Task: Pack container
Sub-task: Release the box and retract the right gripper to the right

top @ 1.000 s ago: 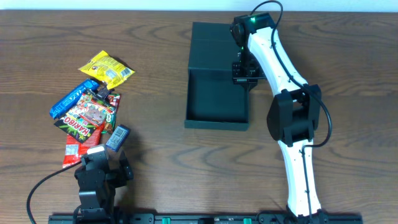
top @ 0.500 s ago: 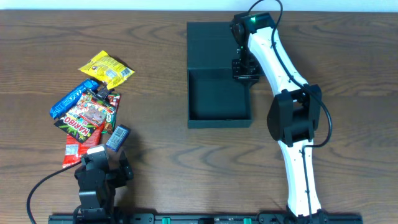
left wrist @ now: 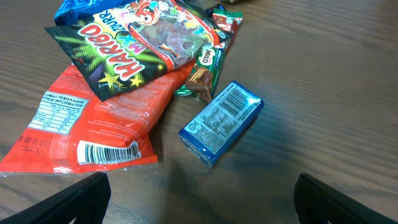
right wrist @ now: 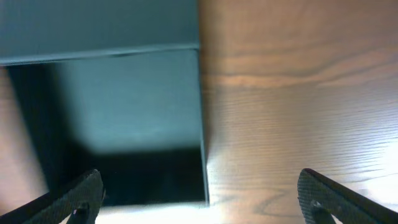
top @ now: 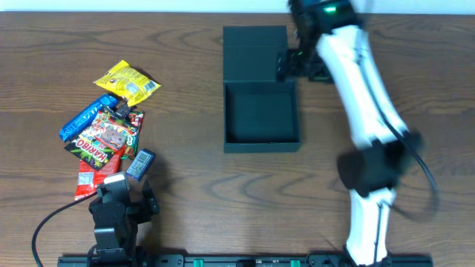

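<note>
Though blurred, right pincer (top: 295, 65) beside container (top: 261, 146)

Dark teal-grey shallow square cardboard box (top: 261, 111), open, upright, lid flap (top: 256, 53) folded back flat, on the far middle of the wooden table (top: 193, 193)

On wooden table (top: 223, 200): yellow packet (top: 127, 81), blue wrapper (top: 85, 119), Haribo bag (left wrist: 134, 43), red pouch (left wrist: 93, 124), small blue box (left wrist: 222, 122).

A robotics test lab is suggested: a white arm (top: 356, 81) and a black arm (top: 115, 215) are seen fixed to a rail (top: 245, 261) along the edge of the wood-grain worktop (top: 223, 200).
</note>
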Robot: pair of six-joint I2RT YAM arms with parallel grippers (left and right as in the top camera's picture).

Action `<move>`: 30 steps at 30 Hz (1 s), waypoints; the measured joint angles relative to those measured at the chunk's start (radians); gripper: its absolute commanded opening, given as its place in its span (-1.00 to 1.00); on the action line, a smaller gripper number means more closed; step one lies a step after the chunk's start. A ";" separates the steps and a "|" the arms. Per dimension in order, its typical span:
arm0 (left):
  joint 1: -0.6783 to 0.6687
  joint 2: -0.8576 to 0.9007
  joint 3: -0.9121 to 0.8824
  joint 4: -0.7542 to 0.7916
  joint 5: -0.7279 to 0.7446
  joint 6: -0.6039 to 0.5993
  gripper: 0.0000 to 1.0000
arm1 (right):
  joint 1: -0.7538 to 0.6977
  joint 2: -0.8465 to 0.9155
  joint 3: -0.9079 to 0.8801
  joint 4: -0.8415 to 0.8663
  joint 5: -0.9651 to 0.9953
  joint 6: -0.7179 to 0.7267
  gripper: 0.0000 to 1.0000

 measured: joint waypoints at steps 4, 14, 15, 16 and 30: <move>0.000 0.000 0.000 0.000 0.000 0.000 0.90 | 0.043 -0.272 0.043 -0.038 -0.001 -0.021 0.98; 0.000 0.000 0.000 0.000 0.000 0.000 0.90 | 0.189 -0.566 0.035 -0.071 -0.071 -0.097 0.99; 0.000 0.000 0.000 0.000 0.000 0.000 0.91 | 0.200 -0.578 0.033 -0.071 -0.074 -0.101 0.98; 0.000 0.000 0.000 0.000 0.000 0.000 0.90 | 0.211 -0.593 0.030 -0.071 -0.077 -0.106 0.98; 0.000 0.000 -0.003 0.048 0.006 -0.006 0.91 | 0.241 -0.641 -0.024 -0.071 -0.096 -0.149 0.99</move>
